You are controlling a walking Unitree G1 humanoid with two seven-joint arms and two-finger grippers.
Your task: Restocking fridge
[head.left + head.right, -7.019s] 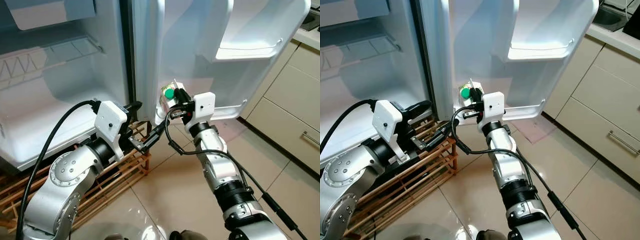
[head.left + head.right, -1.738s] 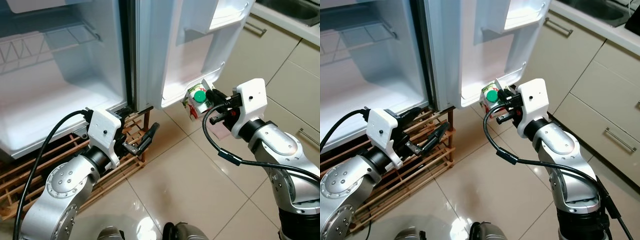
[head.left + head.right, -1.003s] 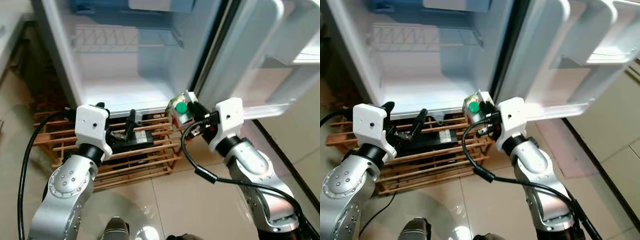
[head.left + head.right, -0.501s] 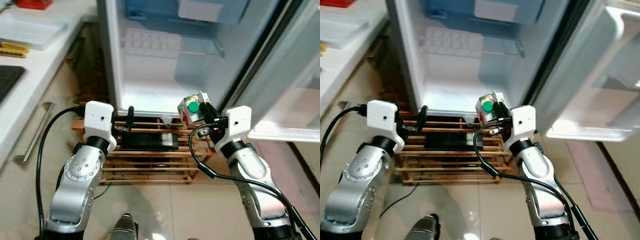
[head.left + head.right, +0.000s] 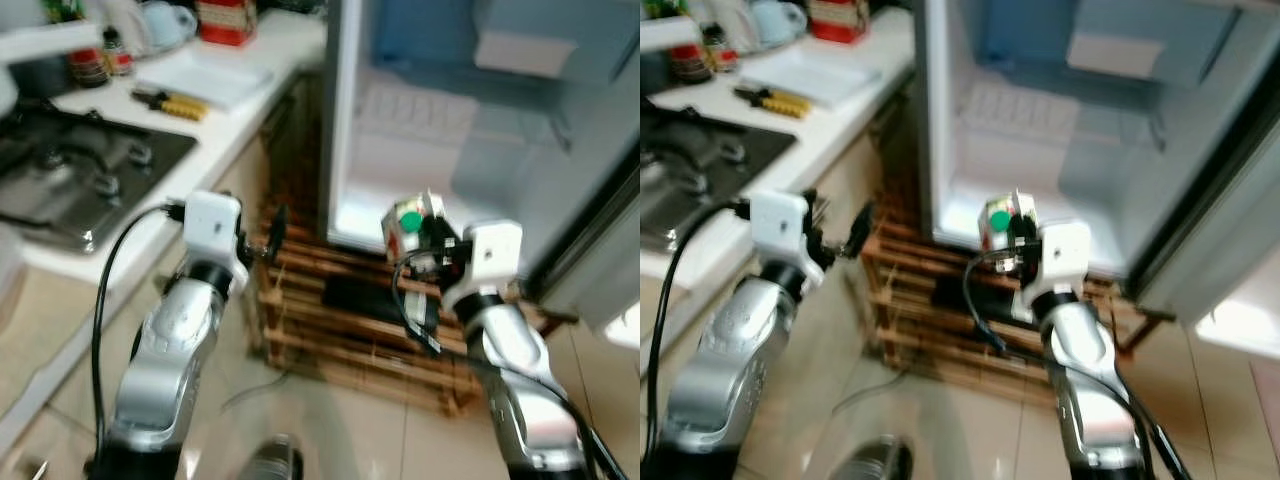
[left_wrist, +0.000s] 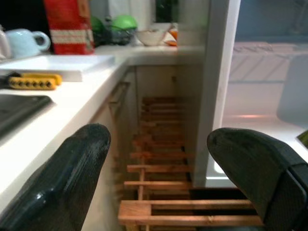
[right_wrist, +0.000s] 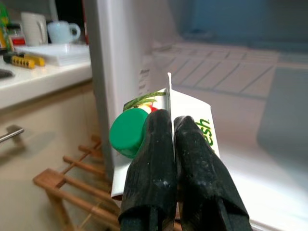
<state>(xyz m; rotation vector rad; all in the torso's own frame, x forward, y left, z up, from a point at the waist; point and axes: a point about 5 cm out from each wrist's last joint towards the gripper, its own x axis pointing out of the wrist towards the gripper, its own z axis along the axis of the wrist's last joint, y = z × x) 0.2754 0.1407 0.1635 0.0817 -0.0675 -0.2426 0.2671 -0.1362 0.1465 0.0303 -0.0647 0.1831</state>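
The right gripper is pinching the carton by its top ridge just before the open fridge, the left gripper hanging wide, so next it likely needs carrying onto the shelf.

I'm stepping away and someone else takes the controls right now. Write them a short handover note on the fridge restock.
Right gripper: shut on the top ridge of the juice carton, the one with a green cap, held up in front of the open fridge, low by its bottom edge.
Left gripper: open and holding nothing, out over the wooden rack beside the counter.
Done: carton is in hand and the fridge door stands open.
Left: carry the carton in and set it on a fridge shelf, which looks free, then let go. The eye views are blurred, so check the position first.
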